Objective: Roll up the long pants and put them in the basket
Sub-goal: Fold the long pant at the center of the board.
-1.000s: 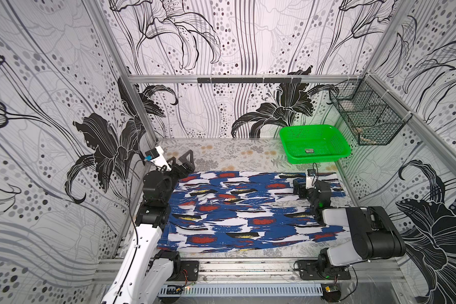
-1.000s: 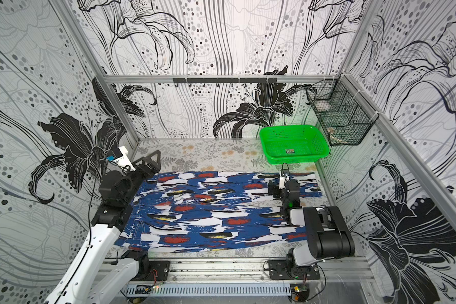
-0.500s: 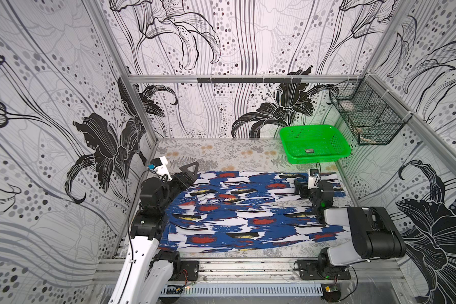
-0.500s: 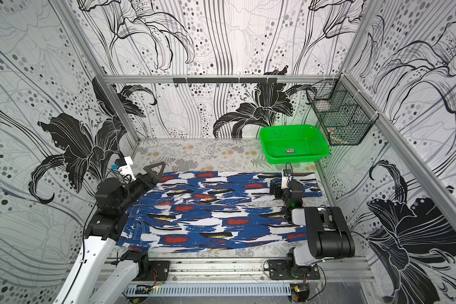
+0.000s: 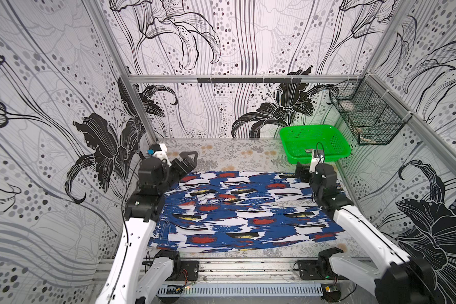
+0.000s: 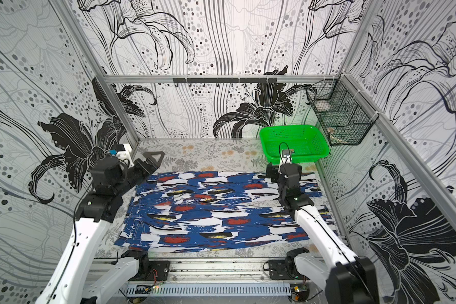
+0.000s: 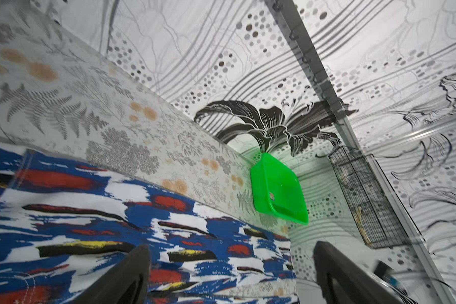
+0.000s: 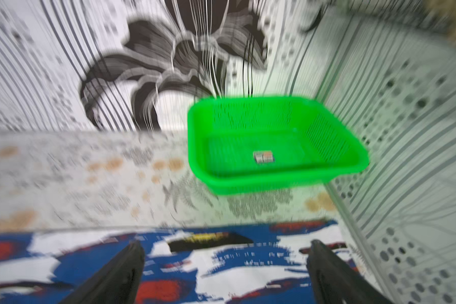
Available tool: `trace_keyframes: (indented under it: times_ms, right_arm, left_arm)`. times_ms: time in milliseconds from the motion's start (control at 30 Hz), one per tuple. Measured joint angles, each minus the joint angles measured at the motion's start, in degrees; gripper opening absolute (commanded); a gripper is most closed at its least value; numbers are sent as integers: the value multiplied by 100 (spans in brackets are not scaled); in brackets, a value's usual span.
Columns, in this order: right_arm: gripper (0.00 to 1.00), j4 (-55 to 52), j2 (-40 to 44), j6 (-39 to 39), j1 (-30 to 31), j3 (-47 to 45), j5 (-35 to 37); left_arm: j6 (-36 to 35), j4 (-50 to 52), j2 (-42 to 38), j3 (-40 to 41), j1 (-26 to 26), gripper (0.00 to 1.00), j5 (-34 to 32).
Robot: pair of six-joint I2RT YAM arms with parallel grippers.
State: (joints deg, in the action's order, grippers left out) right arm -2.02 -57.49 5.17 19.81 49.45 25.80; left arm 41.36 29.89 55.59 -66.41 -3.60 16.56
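In both top views: the long pants [image 5: 242, 213] laid flat and unrolled across the tabletop [image 5: 234, 152], filling the middle of the frame. At the upper-left corner of the pants, the left gripper [image 5: 186, 163], jaws wide open and empty. At the upper-right corner, just below a green basket [image 5: 308, 126], the right gripper [image 5: 300, 169], jaws likewise apart and holding nothing.

From the left wrist: open jaws at the lower edge of the frame, over the long pants [image 7: 90, 210]. No contact. The green basket [image 7: 277, 189] right of centre.

From the right wrist, blurred: jaws spread at the bottom of the frame, the far edge of the long pants [image 8: 50, 263] beneath them, nothing gripped.

No roll begun, judging by the flat lie of the pants. Gripping an edge and all the rolling left to do.
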Motion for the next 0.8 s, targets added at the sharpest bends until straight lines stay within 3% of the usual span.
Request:
trace_keyframes:
  times_ms: [100, 200, 400, 467, 600, 800]
  right_arm:
    - [100, -1259, 317, 334, 560, 822, 730]
    - [100, -2511, 310, 929, 584, 925, 1366]
    - [100, -4157, 308, 1687, 577, 883, 1054]
    - [100, -4194, 546, 1690, 577, 734, 1001]
    - [97, -4487, 706, 1875, 570, 562, 1443]
    - [100, -5106, -85, 2483, 555, 833, 1390]
  left_arm:
    - [-245, 304, 275, -249, 0, 99, -278]
    - [-382, 715, 297, -260, 0, 99, -667]
    - [-614, 977, 734, -474, 133, 99, -1086]
    - [-640, 1045, 977, -535, 428, 99, -986]
    - [-636, 1202, 2024, -968, 1523, 98, -413]
    - [-540, 1510, 3364, -1401, 2288, 96, 166]
